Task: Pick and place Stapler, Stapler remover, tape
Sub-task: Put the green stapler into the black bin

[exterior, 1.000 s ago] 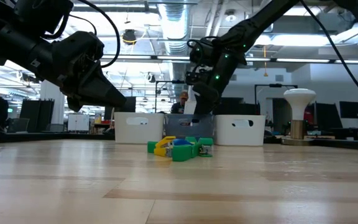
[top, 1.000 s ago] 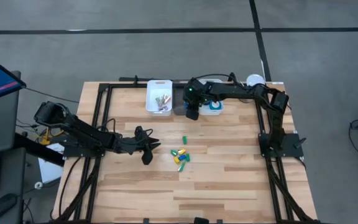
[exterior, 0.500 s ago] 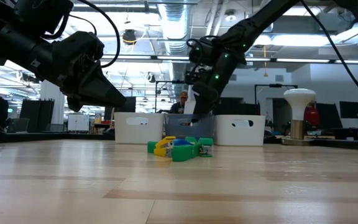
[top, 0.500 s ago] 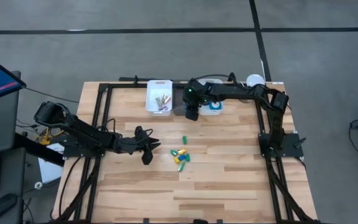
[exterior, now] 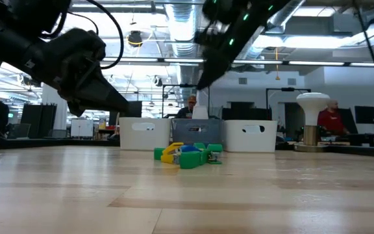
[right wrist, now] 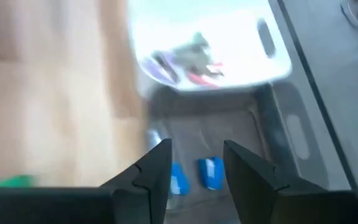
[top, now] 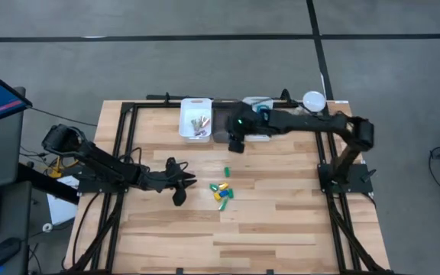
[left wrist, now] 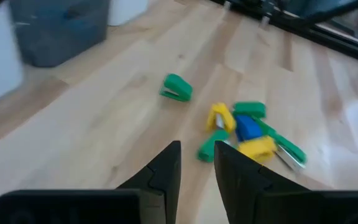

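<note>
The right gripper (right wrist: 191,165), jaws released and empty, hovers over the grey bin (top: 221,124), where blue pieces (right wrist: 211,172) lie. Judging by the coloured pile (top: 221,192) mid-desk, much remains. The left gripper (left wrist: 194,167), jaws parted, waits near it.

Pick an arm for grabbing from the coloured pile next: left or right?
Left, probably. The left tool sits beside the coloured pile, fingers apart and aimed at it; the right tool is over the grey bin.
</note>
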You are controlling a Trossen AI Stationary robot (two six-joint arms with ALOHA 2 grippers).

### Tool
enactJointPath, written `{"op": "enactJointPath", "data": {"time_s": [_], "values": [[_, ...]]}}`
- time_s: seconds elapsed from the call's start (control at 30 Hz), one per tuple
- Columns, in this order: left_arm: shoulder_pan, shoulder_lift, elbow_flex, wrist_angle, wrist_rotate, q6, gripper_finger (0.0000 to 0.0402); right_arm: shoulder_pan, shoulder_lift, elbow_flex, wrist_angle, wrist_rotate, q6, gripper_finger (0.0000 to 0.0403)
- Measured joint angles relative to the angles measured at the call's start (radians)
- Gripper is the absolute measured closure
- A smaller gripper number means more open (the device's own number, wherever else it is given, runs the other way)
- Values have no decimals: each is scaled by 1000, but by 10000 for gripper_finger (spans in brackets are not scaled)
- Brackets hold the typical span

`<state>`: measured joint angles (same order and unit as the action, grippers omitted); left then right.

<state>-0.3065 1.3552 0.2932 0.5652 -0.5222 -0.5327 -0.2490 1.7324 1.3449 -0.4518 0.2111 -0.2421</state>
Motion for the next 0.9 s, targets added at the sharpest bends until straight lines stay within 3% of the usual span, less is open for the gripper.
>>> {"op": "enactJointPath", "data": {"time_s": [0.2, 0.33, 0.57, 0.73, 0.9], "values": [[-41, 0, 0, 4, 4, 108, 314, 181, -179, -251, 138, 58, 113, 270], [-23, 0, 0, 41, 12, 231, 314, 351, -310, -520, 285, 254, 317, 269], [149, 0, 58, 92, 221, 456, 314, 645, -361, -912, 753, 579, 654, 270], [307, 0, 90, 90, 395, 463, 314, 731, -290, -997, 905, 681, 807, 267], [339, 0, 89, 37, 545, 498, 314, 778, -207, -967, 972, 717, 894, 264]]}}
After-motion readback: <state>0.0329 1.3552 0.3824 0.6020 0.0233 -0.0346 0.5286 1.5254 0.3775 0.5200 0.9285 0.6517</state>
